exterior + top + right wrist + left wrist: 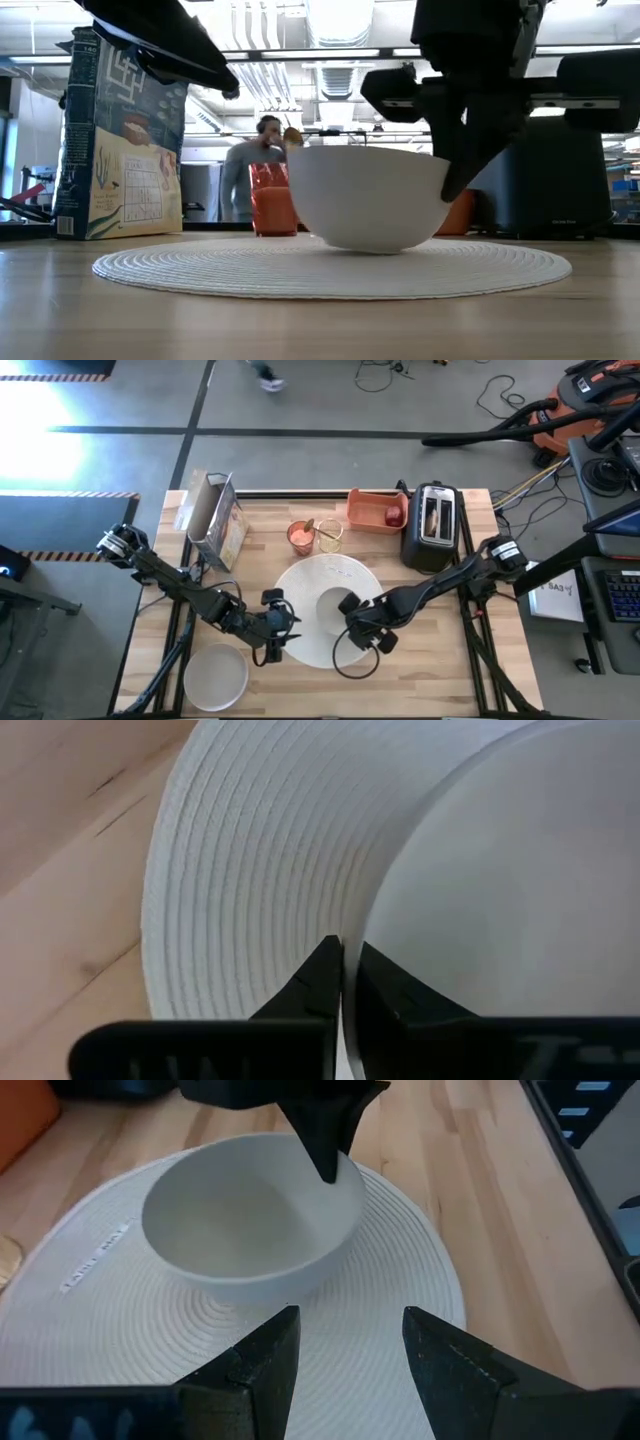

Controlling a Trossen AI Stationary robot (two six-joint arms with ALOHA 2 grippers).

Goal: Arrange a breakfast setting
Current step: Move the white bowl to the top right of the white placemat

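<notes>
Right gripper (352,607) pinches white bowl (330,603) by its rim, steadying it on the round mat (300,645) (centred for the setting); left gripper (278,622) gapes just beside

White bowl (332,603) on a white ribbed mat (310,645); pink-red cup (301,537); orange tray (372,510); black toaster (433,525).

Right hand (352,622) pinched closed; left hand (275,650) spread apart, both arms stretched inward.

Light wood table (440,645) carried round white woven mat (300,640) at centre, white plate (215,677) near front-left corner, cereal box (213,520), pink-red cup (301,537), orange tray (370,510), black toaster (432,525) along back.
</notes>
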